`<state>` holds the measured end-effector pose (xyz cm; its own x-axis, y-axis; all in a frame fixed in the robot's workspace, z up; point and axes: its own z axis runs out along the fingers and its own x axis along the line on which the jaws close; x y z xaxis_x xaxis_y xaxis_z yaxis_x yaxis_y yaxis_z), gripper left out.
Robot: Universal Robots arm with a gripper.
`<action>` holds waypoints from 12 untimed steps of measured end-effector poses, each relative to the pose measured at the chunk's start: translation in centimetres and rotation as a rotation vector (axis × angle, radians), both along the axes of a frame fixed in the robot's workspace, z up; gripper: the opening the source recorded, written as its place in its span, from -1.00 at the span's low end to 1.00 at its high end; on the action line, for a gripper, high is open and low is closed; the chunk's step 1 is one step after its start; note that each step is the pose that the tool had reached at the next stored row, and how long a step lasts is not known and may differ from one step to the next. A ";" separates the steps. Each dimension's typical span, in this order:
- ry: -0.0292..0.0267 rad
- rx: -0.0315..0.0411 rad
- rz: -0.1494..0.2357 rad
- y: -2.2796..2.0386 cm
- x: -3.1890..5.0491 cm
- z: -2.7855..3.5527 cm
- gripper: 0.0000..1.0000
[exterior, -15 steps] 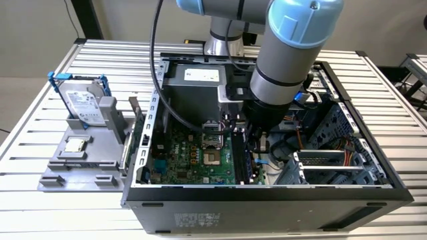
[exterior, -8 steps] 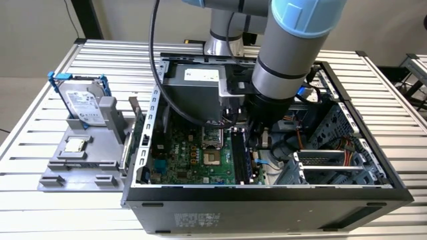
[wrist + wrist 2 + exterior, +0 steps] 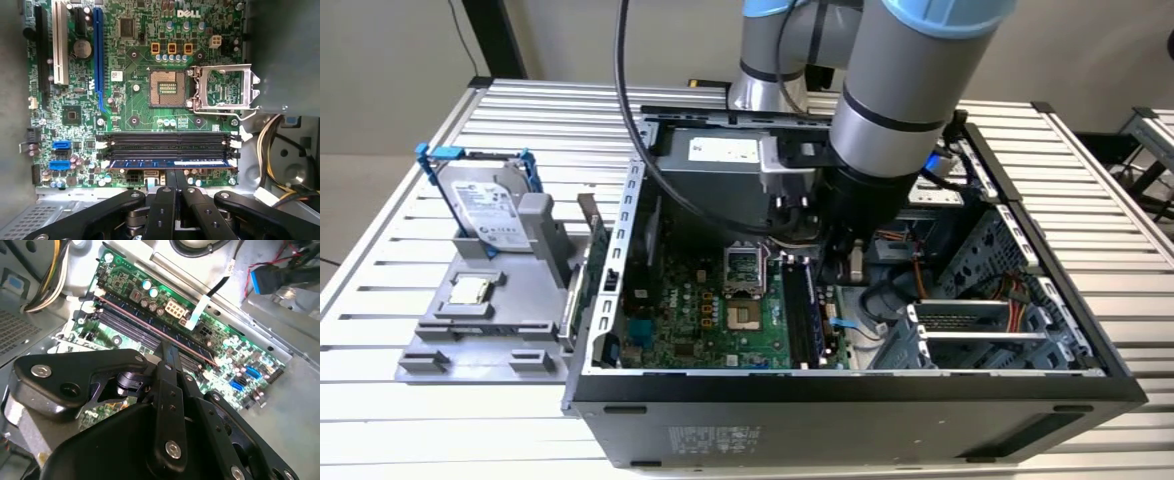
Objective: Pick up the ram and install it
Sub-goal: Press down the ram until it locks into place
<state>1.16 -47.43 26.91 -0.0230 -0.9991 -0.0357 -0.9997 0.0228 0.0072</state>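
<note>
The black claw [image 3: 175,176] has its two fingers pressed together, their tips just above the slim dark blue ram stick [image 3: 170,163]. The ram lies seated in the nearest black slot of the green motherboard [image 3: 145,65], inside the open computer case [image 3: 854,385] on the ribbed metal bench [image 3: 400,420].

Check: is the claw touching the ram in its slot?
Cannot tell. In the first wrist view, the claw meets the ram's edge, but neither contact nor gap shows plainly.

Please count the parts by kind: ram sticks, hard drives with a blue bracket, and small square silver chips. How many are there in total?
ram stick: 1
hard drive: 1
small square silver chip: 1
Total: 3
</note>
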 end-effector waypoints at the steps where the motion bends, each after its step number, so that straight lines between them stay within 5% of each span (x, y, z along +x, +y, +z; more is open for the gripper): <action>1: 0.0000 -0.0001 0.000 0.00 0.00 0.38 -1.00; 5: 0.0000 -0.0007 0.000 0.00 0.00 1.61 -1.00; 12: 0.0000 -0.0006 0.000 0.00 0.00 1.74 -1.00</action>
